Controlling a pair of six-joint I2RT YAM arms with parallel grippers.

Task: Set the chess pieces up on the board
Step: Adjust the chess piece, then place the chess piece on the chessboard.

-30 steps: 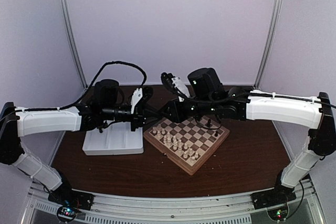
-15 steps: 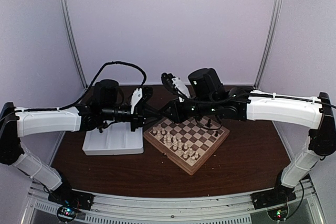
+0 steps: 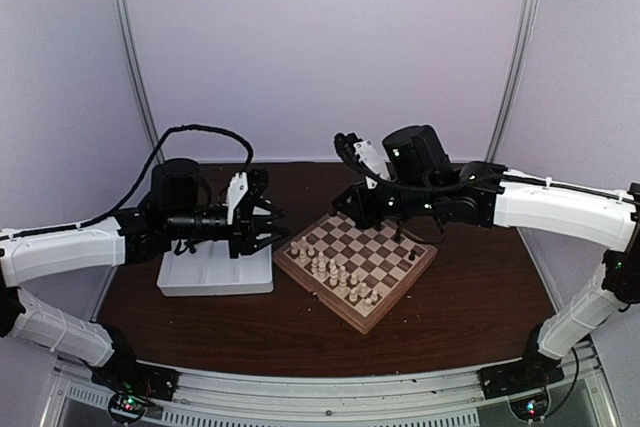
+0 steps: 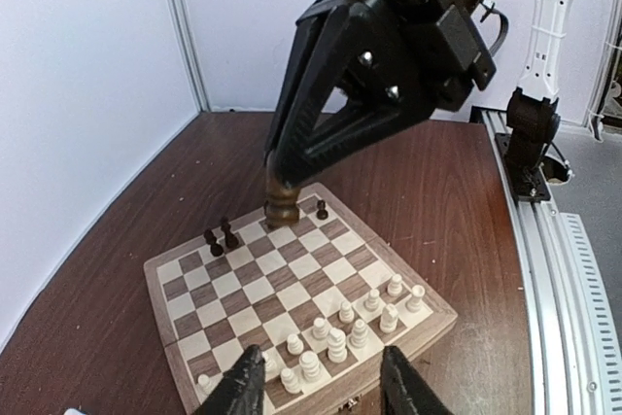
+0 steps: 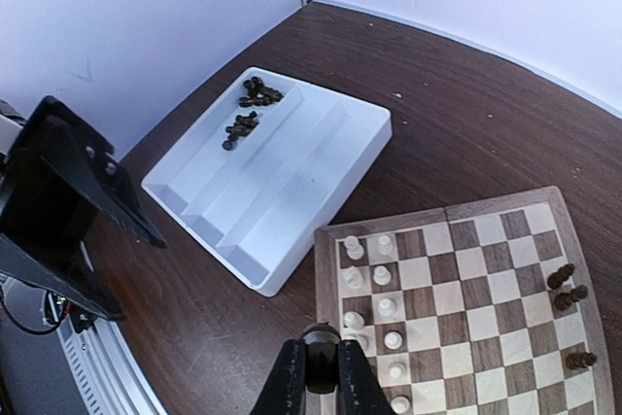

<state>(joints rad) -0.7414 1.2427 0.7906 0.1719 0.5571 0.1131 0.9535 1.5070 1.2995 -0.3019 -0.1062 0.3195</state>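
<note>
Left claw (image 4: 321, 368) agape, right claw (image 5: 319, 357) clenched.

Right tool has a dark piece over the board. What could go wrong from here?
1. The right tool pinches the dark piece only at its top, above the board; it may slip or land tilted when released.
2. The standing dark pieces sit close by at the far edge; the lowering tool could knock them over.
3. The open left tool hovers over the white tray, well clear of the white pieces.
</note>
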